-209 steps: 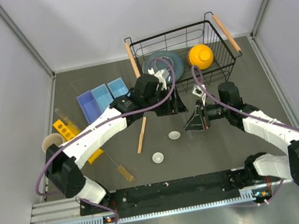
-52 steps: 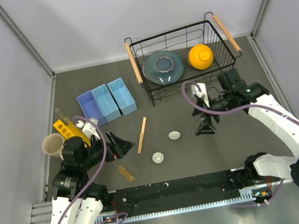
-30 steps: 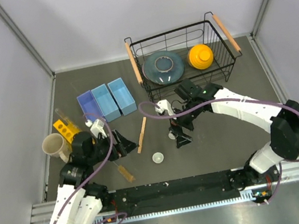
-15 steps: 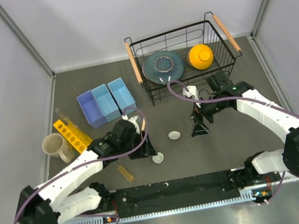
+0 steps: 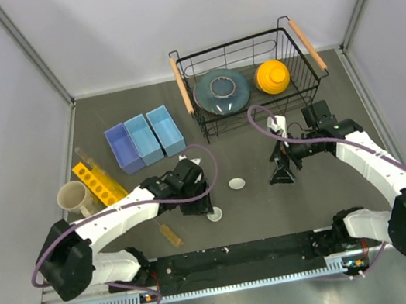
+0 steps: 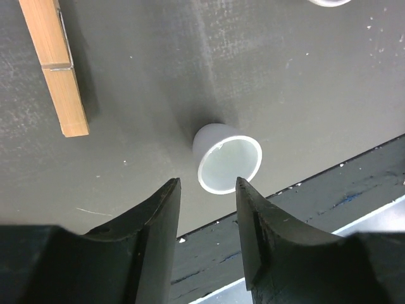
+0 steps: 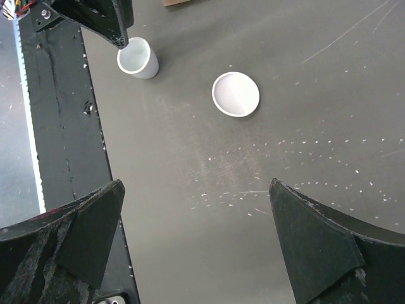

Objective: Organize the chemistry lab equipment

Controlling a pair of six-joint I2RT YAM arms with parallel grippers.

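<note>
Well, from overhead the left gripper [image 5: 201, 203] hangs low just beside the deep white dish [image 5: 214, 214], and the right gripper [image 5: 282, 172] stands near the shallow white dish [image 5: 237, 184]. On the left wrist camera the fingers are parted and empty, the deep white dish [image 6: 226, 158] just beyond their tips and the wooden stick [image 6: 54, 66] off to one side. On the right wrist camera the jaws gape wide, holding nothing, with both dishes ahead.

Bright even light, soft shadows.
</note>
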